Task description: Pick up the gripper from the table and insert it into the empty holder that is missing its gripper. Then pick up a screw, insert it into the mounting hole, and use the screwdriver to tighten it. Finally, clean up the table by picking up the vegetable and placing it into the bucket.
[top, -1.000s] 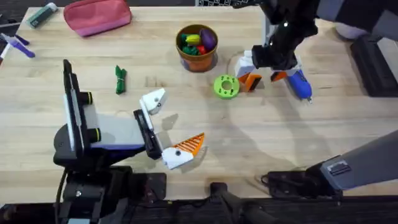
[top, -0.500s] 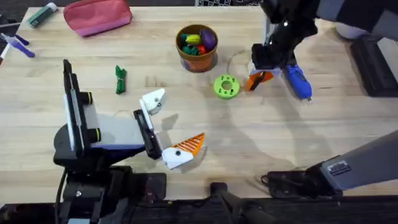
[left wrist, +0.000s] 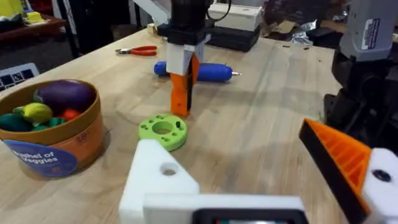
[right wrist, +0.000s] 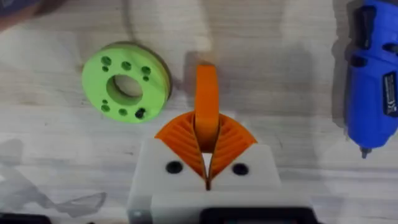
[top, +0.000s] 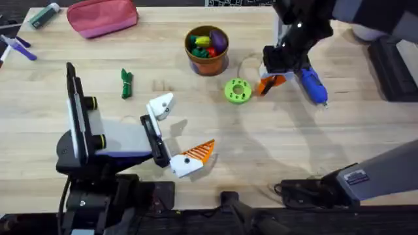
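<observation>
Gripper (right wrist: 206, 99) clamped upright between right gripper (right wrist: 207, 146) pads, at 3 o'clock of green disc (top: 237, 91), beside screwdriver (top: 312, 86). Pickup step in hand. Next: carry to holder (top: 160, 106) on left gripper (top: 179, 134), its fingers spread, align wedge, insert.

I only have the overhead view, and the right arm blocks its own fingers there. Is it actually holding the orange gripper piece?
Observer: Yes. The right wrist view shows the right gripper shut on the gripper, pinched between its orange pads.
Operator: Is the piece off the table?
Observer: In the left wrist view it stands upright, its lower end at or just above the wood beside the green disc. I cannot tell whether it touches.
Operator: And the holder's mounting hole?
Observer: The left wrist view shows the holder bare, its hole empty, on the open left gripper.
</observation>
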Robot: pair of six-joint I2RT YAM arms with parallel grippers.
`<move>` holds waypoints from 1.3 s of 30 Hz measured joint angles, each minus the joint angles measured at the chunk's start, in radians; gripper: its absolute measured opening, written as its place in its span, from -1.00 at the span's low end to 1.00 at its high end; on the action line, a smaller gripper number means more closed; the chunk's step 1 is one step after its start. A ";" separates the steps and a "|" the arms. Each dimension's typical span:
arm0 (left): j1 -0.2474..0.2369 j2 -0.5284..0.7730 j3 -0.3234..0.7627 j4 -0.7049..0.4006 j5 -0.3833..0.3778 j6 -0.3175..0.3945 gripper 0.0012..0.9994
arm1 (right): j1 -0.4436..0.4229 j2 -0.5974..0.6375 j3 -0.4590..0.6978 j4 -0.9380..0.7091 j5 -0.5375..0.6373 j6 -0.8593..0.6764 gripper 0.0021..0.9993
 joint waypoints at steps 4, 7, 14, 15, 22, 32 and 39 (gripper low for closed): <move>0.000 0.000 0.000 0.000 0.000 0.000 0.97 | 0.001 -0.081 -0.003 -0.002 -0.028 0.000 -0.98; 0.000 0.000 0.000 0.000 0.000 0.000 0.97 | 0.007 -0.168 -0.003 0.004 -0.065 0.000 -0.98; 0.000 0.000 0.000 0.000 0.000 0.000 0.97 | 0.041 -0.296 -0.005 0.061 -0.155 0.002 -0.98; 0.000 0.000 0.000 0.000 0.000 0.000 0.97 | 0.044 -0.303 -0.009 0.082 -0.162 0.004 -0.98; 0.000 0.000 0.000 0.000 0.000 0.000 0.97 | 0.051 -0.369 -0.111 0.255 -0.195 0.012 -0.98; 0.000 0.000 0.000 0.000 0.000 0.000 0.97 | 0.051 -0.501 -0.370 0.687 -0.356 0.064 -0.98; 0.000 0.000 0.000 0.000 0.000 0.000 0.97 | 0.051 -0.546 -0.527 1.011 -0.538 0.174 -0.98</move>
